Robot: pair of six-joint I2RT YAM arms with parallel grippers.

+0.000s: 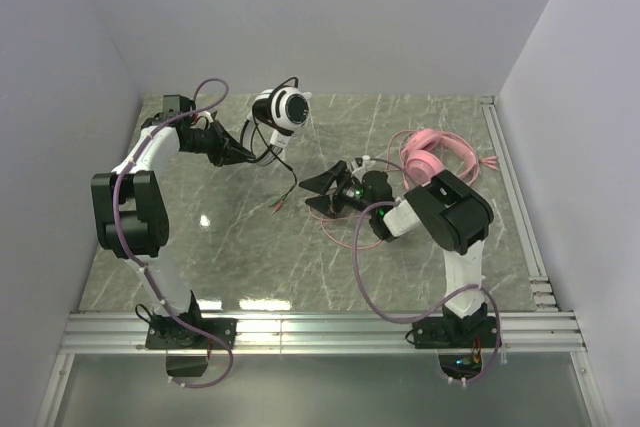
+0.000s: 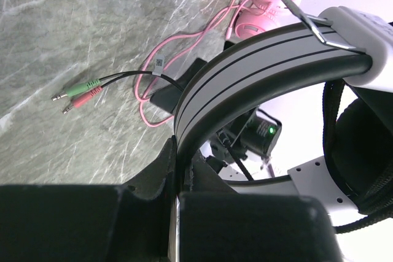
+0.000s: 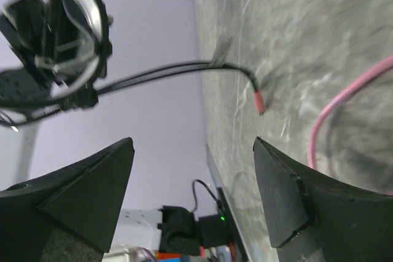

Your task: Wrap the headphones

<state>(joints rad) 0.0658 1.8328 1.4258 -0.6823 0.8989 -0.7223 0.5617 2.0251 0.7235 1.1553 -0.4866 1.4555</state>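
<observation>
Two headsets are in view. One black-and-white over-ear headset (image 1: pixel 283 109) is up off the grey marble surface (image 1: pixel 250 257), its striped headband clamped in the closed left hand (image 1: pixel 243 152). One pink over-ear headset (image 1: pixel 425 157) lies behind the right hand (image 1: pixel 318 192).

From the held headset one thin black cable (image 3: pixel 184 67) drops away from the left hand and runs toward the right hand. It ends in two plugs (image 2: pixel 77 93), one green and one pink, resting on the surface. That loose end lies just ahead of the right hand, whose fingers are spread wide with nothing between them. I judge it the nearer hand for taking the cable. One pink cable (image 3: pixel 350 90) loops on the surface beneath the right hand.
</observation>
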